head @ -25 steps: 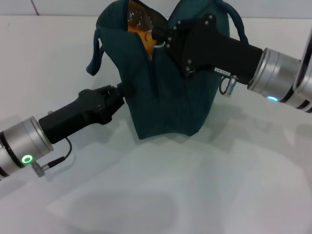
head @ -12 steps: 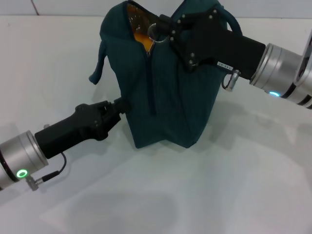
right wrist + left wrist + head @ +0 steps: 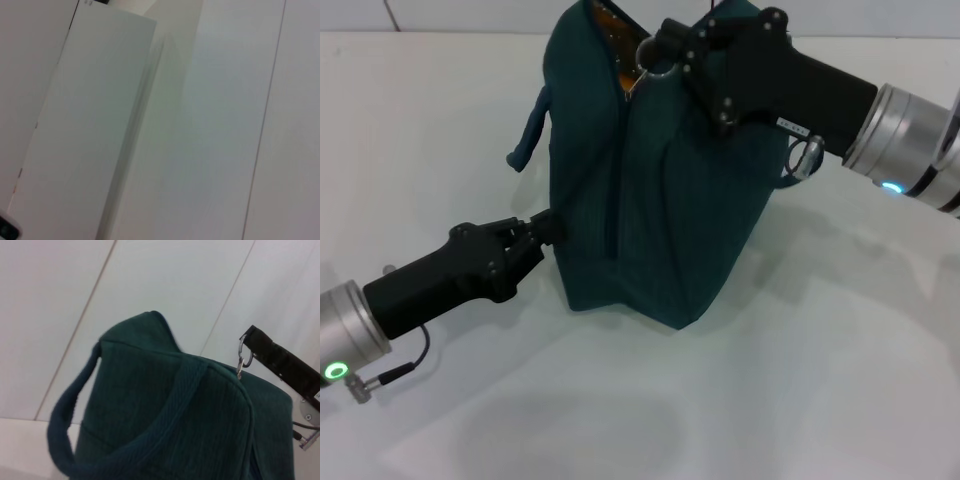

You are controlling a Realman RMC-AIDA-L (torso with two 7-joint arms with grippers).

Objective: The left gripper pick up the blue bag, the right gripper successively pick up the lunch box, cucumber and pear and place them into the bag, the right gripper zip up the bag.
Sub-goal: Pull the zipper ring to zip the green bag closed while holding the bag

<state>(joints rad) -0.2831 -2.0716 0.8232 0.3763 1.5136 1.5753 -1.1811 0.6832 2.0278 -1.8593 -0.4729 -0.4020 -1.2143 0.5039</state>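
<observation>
Fingers [image 3: 548, 228] on blue bag [image 3: 660, 200], white table [image 3: 800, 380]

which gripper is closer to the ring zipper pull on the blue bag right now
Right. The right gripper is at the ring zipper pull at the top of the blue bag; the left gripper is at the bag's lower side.

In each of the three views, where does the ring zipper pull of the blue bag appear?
Head view: the ring zipper pull is at top centre, at the right tool, on top of the blue bag.
Left wrist view: the ring hangs at right, above the bag's edge.
Right wrist view: not in it.
Shared landmark: the bag's loop handle.
</observation>
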